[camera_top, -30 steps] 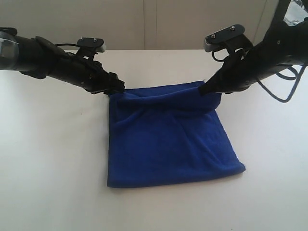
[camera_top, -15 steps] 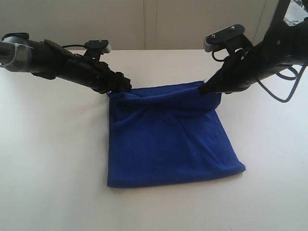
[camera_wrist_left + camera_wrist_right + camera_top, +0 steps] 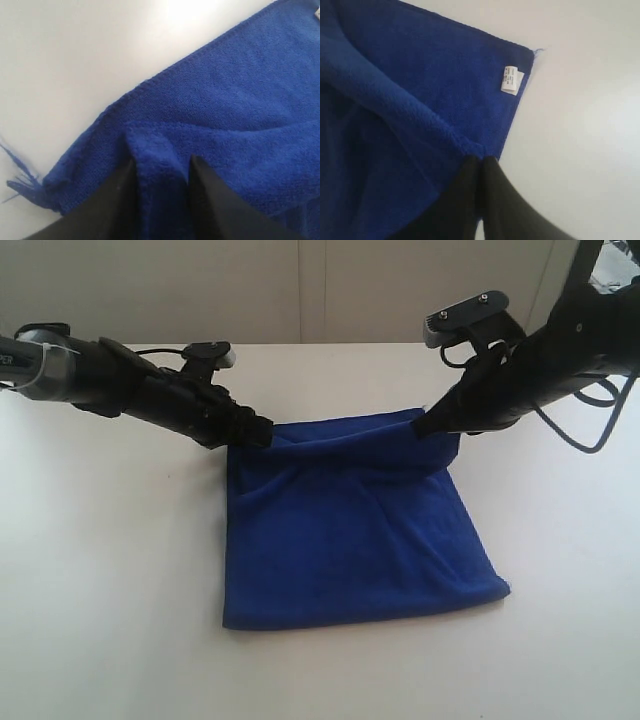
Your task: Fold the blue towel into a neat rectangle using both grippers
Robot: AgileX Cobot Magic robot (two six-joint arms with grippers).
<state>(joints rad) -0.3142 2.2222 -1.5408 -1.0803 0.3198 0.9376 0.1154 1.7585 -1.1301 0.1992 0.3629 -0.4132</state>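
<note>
Towel (image 3: 350, 530) folded on table (image 3: 100, 590); right tool (image 3: 425, 428) pinching corner.

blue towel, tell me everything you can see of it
The towel is deep blue, soft and fuzzy like microfibre, with stitched hems, a small white tag near one corner and loose threads at another. It lies folded double on the white table, roughly square, the far edge rumpled and lifted. The right gripper is shut on one far corner; a ridge of cloth stands between the left gripper's parted fingers at the other.
</note>
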